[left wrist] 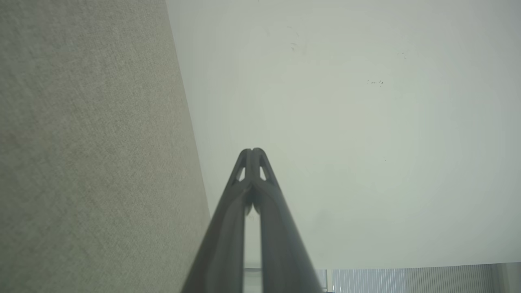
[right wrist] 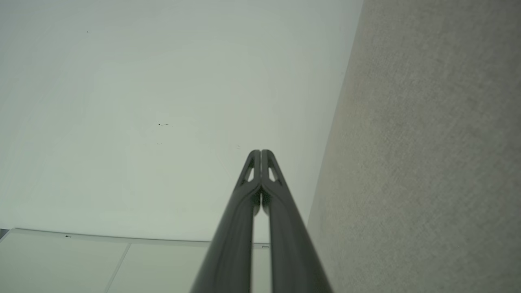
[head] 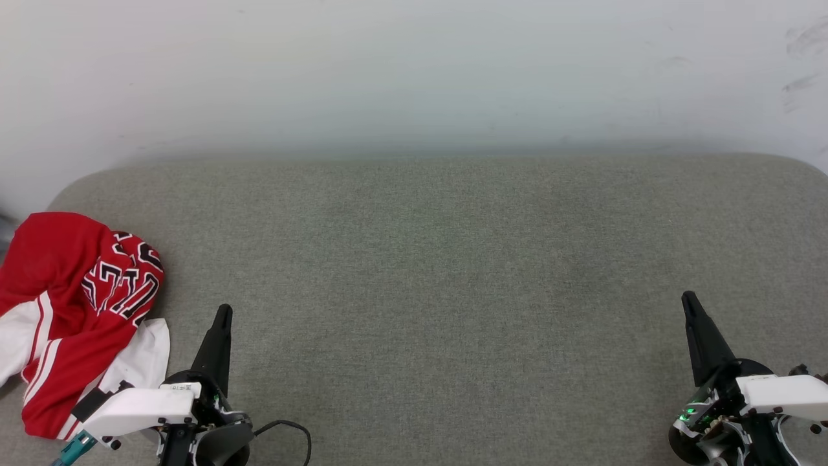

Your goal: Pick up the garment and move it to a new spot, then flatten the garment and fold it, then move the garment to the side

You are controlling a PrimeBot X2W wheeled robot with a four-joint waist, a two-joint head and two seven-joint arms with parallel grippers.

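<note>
At the left edge of the grey surface [head: 453, 272], the crumpled garment [head: 71, 310] awaits pickup; left gripper [head: 224, 310] and right gripper [head: 688, 298] rest closed, empty

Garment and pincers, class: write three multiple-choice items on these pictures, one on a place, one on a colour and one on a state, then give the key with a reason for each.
1. Where on the grey surface does the garment lie?
A. at the far right edge
B. at the left edge, crumpled
C. in the centre, spread flat

2. What colour is the garment's lettering?
A. black, outlined in white
B. green
C. yellow

3. How does the left pincer stand?
A. shut on the garment
B. wide open
C. shut, holding nothing

Key:
1. B, as the heap sits at the head view's left edge.
2. A, as black white-edged characters show on red cloth.
3. C, as the left wrist view shows its fingertips together with nothing between them.
</note>
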